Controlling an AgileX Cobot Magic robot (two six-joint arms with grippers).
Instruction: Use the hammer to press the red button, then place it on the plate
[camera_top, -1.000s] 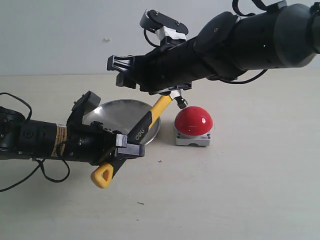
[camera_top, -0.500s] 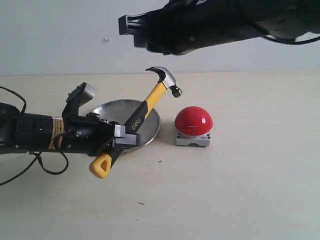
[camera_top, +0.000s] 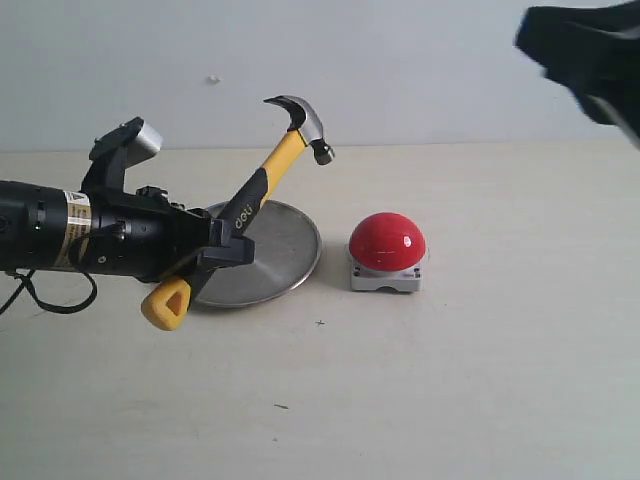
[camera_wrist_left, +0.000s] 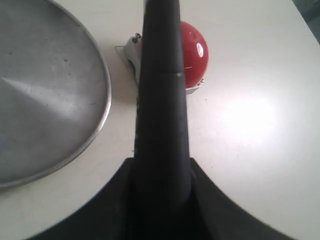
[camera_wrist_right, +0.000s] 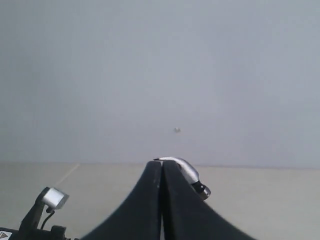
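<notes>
The hammer is held tilted above the tabletop. Its black grip is clamped in the jaws of the left gripper, and its head is raised. The plate lies beneath the handle. The red button is set just beside the plate, unobstructed. The right gripper, jaws pressed together on nothing, is seen high at the right edge. Bare tabletop is seen in front.

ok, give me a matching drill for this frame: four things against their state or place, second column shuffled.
1. yellow-handled claw hammer
2. glossy red dome button
3. round silver metal plate
4. black right gripper

A. shut, empty
B. flat on the table, nothing in it
C. gripped by the left gripper, head up
D. on a grey base, untouched

Pairs: 1-C, 2-D, 3-B, 4-A
</notes>
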